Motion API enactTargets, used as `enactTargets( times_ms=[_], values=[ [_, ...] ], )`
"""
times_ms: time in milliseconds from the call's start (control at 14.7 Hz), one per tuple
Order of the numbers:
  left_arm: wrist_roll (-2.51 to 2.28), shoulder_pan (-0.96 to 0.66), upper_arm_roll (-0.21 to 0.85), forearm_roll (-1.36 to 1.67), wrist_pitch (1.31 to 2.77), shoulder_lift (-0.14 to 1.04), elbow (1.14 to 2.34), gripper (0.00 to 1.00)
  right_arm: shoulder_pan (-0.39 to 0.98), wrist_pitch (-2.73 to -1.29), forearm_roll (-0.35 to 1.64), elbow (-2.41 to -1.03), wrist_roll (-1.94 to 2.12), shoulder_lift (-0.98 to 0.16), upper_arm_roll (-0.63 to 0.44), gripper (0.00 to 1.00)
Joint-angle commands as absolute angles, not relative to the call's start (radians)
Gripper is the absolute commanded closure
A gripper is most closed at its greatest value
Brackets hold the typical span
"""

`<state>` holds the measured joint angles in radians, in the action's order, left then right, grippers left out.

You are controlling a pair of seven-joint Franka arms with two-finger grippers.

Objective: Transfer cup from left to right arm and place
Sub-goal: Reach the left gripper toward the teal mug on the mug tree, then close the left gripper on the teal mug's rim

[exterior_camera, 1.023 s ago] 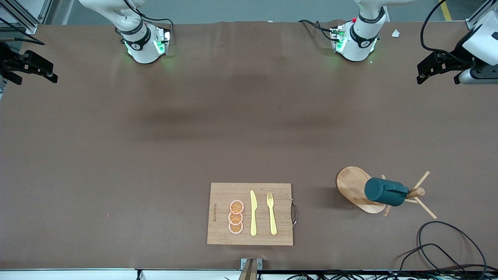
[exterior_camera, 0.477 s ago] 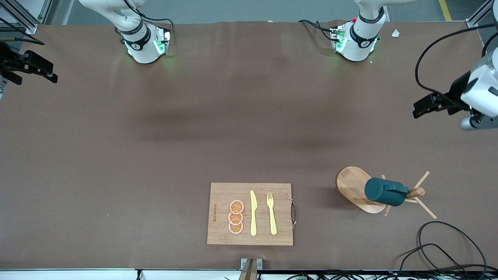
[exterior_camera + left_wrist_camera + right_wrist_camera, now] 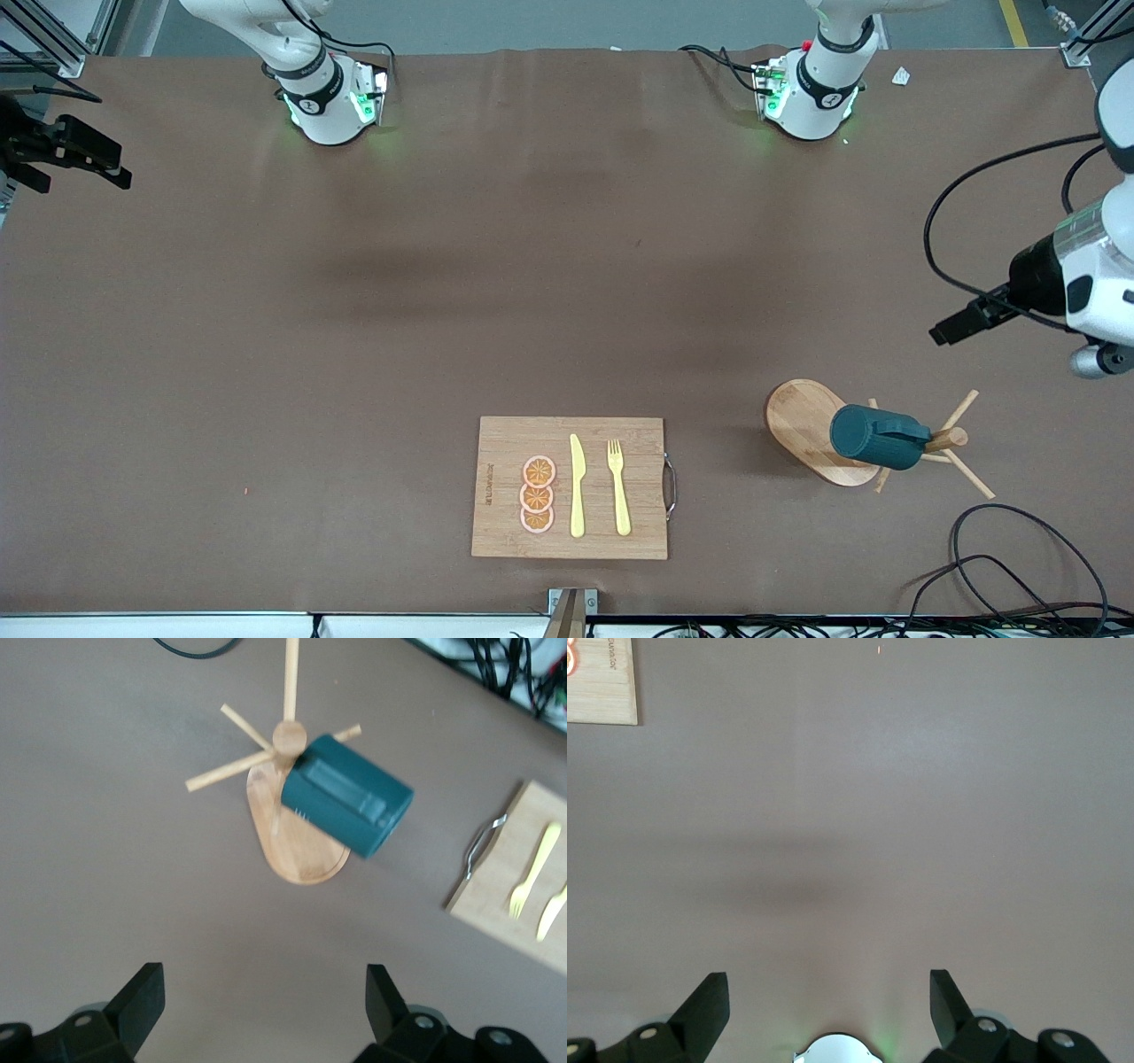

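Currently the cup (image 3: 875,437) hangs tilted on a peg of the wooden mug tree (image 3: 946,438), lower right of the front view, its dark teal body lying over the tree's oval wooden base (image 3: 802,421); the handle side faces up and the open mouth is not visible. Thin wooden pegs stick out around the tree's post. The left gripper (image 3: 957,326) is up in the air at the right edge of the front view, over bare table just above the mug tree in the frame, holding nothing. In the left wrist view its jaws stand wide apart at the bottom of the frame, with the cup (image 3: 347,796) and mug tree (image 3: 289,737) in the upper middle, well apart from the fingers (image 3: 142,999). The right gripper (image 3: 80,159) waits at the upper left edge of the front view, over the table edge at the right arm's end; the right wrist view shows its jaws apart over bare brown table (image 3: 850,815), empty. A bamboo cutting board (image 3: 571,434) lies at lower centre of the front view, carrying three orange slices (image 3: 537,494) in a column, a yellow knife (image 3: 577,486) and a yellow fork (image 3: 617,486) side by side. A black cable (image 3: 1019,558) loops at the lower right corner, near the mug tree.
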<state>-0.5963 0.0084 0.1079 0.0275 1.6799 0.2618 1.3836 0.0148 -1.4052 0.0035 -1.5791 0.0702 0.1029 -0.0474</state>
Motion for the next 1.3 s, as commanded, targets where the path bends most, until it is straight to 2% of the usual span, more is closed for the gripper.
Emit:
enactTargets(
  times_ms=[0, 682, 1023, 1227],
  values=[
    [-0.777, 0.012, 0.110, 0.043, 1.724, 0.293, 1.353, 0.00, 0.020, -1.402, -0.011, -1.580, 0.081, 0.106, -0.049, 0.00],
    [-1.441, 0.031, 0.110, 0.152, 1.927, 0.431, 1.371, 0.00, 0.021, -1.402, -0.011, -1.580, 0.081, 0.106, -0.049, 0.00],
    [-1.494, 0.101, 0.110, 0.285, 1.973, 0.455, 1.385, 0.00, 0.021, -1.402, -0.011, -1.580, 0.081, 0.106, -0.049, 0.00],
    [-1.486, 0.075, 0.113, 0.261, 2.029, 0.483, 1.385, 0.00, 0.021, -1.402, -0.011, -1.578, 0.081, 0.106, -0.049, 0.00]
  ],
)
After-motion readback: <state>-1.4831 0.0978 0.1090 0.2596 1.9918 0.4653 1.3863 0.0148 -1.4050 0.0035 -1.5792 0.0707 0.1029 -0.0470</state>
